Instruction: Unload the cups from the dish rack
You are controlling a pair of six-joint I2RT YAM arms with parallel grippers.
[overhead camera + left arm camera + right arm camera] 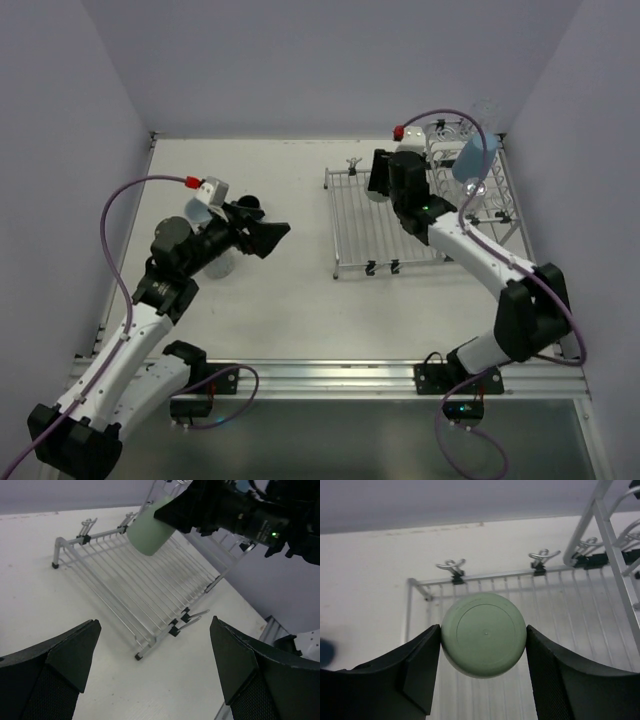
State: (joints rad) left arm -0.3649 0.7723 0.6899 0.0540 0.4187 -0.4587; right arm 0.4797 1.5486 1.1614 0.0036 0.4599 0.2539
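Now right tool (483, 652) pinched on both sides of the green cup (483, 630), held tilted above the rack (372, 225) flat grid, long axis in line with that tool; left tool (155, 665) gaping, empty, well left over tabletop (280, 320).

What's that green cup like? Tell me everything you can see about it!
The pale green tumbler is a plain round cup with no handle, and it looks like matte plastic. The right wrist camera faces its flat base, which has a faint ring and a tiny dot in the middle. It is tilted, not upright, over the flat wire part of the dish rack. The right gripper has a black finger against each side. It does not touch the wires.
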